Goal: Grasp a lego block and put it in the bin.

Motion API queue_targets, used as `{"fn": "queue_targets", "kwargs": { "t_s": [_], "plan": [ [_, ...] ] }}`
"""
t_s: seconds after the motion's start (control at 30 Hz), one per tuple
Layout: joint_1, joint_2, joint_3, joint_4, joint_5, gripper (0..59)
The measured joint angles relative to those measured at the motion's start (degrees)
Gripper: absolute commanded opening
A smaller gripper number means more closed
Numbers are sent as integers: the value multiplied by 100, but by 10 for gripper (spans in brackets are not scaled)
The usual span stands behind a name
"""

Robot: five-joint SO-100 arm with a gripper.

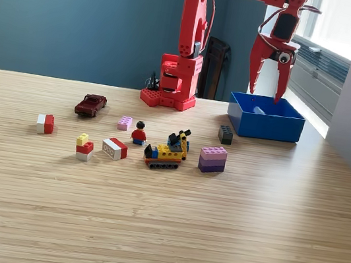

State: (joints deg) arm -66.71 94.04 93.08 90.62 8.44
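A red arm (193,41) reaches toward the exterior view's right, its gripper (266,89) pointing down with jaws spread and empty above the blue bin (264,125) near the table's (159,236) far right edge. Lego blocks (212,159) lie scattered mid-table; the foreground stays open.

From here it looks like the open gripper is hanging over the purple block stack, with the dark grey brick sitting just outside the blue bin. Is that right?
Not quite. In the exterior view the gripper is open, but it hangs over the blue bin, not over the purple block stack, which sits nearer the camera on the table. The dark grey brick does sit just outside the bin, by its front corner on the exterior view's left.
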Motion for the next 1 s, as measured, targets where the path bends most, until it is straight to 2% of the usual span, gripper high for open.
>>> {"fn": "queue_targets", "kwargs": {
  "t_s": [0.1,0.33,0.43,0.7,1.0],
  "plan": [
    [0,0,0,0,0,260],
    [589,0,0,0,105,63],
    [1072,0,-26,0,246,16],
    [3199,9,-264,0,334,1],
    [5150,35,-316,-237,-35,1]
  ]
}}
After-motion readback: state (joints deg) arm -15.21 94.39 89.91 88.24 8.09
